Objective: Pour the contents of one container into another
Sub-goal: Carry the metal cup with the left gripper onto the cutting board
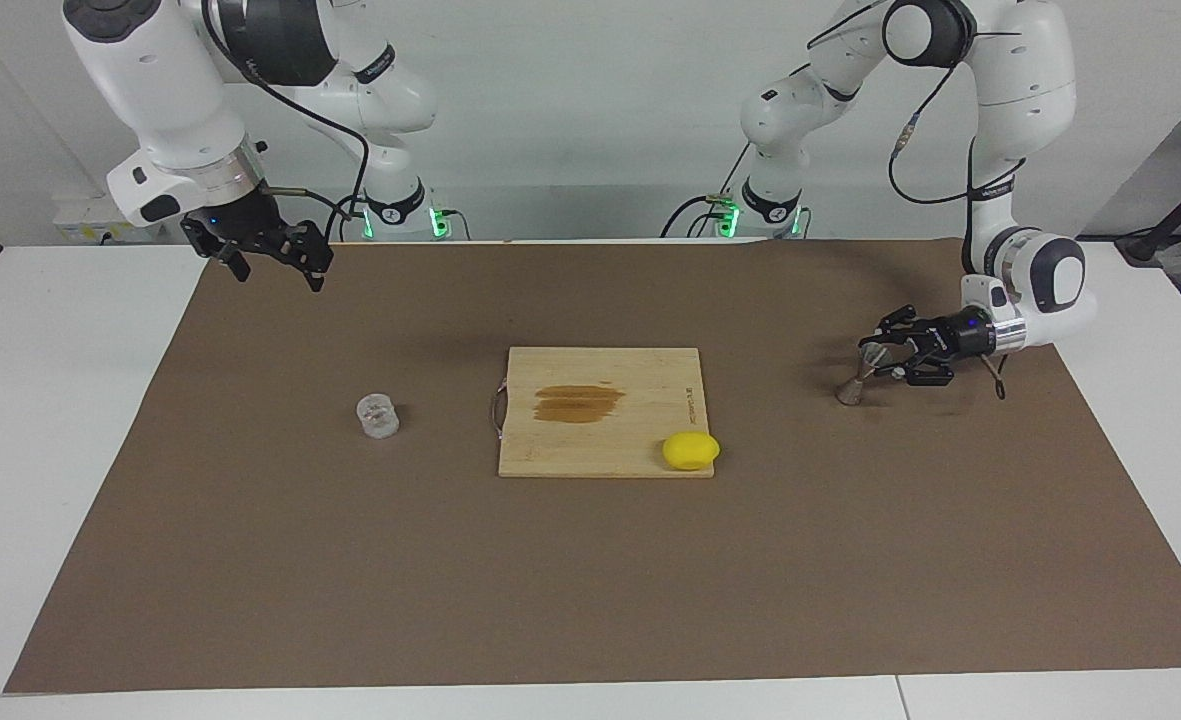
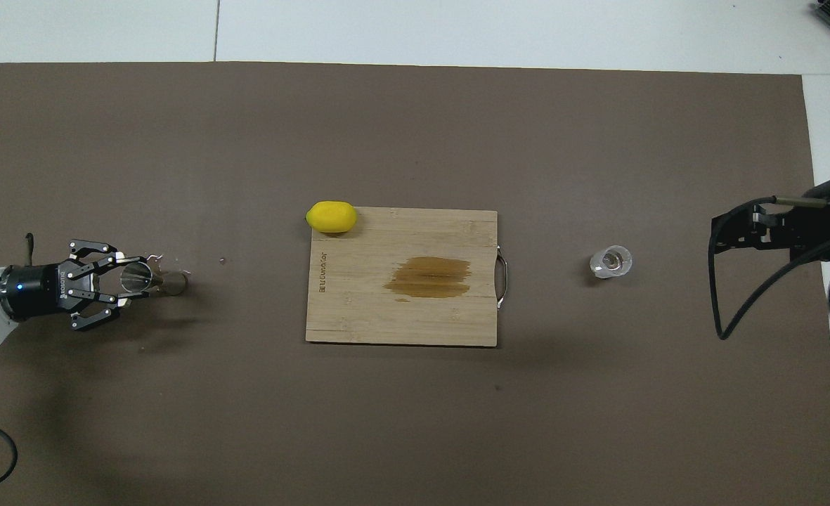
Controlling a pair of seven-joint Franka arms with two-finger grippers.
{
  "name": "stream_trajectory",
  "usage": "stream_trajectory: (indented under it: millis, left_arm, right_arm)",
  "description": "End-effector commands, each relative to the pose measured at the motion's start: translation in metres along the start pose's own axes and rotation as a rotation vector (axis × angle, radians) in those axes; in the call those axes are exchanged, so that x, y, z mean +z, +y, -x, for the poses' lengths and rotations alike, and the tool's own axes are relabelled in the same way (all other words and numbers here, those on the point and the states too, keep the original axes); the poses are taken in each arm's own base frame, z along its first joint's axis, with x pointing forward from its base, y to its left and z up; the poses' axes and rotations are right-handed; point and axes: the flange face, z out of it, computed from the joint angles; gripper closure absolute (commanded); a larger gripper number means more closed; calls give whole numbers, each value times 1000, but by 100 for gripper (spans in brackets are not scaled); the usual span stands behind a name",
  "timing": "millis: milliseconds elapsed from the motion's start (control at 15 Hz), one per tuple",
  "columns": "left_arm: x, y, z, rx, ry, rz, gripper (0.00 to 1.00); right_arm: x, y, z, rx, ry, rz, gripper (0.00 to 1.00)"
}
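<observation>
Facing view, read from the right arm's end of the table to the left arm's end. The right gripper hangs in the air over the brown mat, near the middle of its edge at the right arm's end; it holds nothing, and whether its jaws stand apart or together cannot be told. In the overhead view the same gripper enters from the side, clear of everything on the mat.

The glass cup stands upright on the mat, between the right gripper and the cutting board, well apart from both; seen from above, its mouth faces up.

The cutting board lies at the middle of the mat, a dark brown stain at its centre and a metal handle on the edge toward the cup. A yellow lemon rests on the board's corner farthest from the robots, toward the left arm's end; overhead it overhangs that corner.

The metal jigger stands on the mat toward the left arm's end, well apart from the board. The left gripper is held low and level, its jaws set on either side of the jigger's upper cone. From above, the fingers flank the open rim; whether they press it cannot be told.
</observation>
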Motion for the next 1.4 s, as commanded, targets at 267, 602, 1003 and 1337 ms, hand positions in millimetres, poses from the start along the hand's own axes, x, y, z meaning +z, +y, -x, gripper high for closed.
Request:
stream_trajectory:
  millis: [267, 602, 1003, 1337]
  left_arm:
    - [100, -25, -40, -15, 70, 114, 75]
    - [141, -24, -93, 21, 89, 145, 76]
    - [262, -6, -101, -13, 108, 185, 76]
    - [351, 7, -97, -40, 58, 104, 75]
  right_arm:
    - [-1, 4, 6, -12, 1, 2, 0]
    - [-1, 4, 6, -11, 1, 2, 0]
    - [-1, 4, 6, -10, 1, 2, 0]
    - [-1, 4, 6, -10, 1, 2, 0]
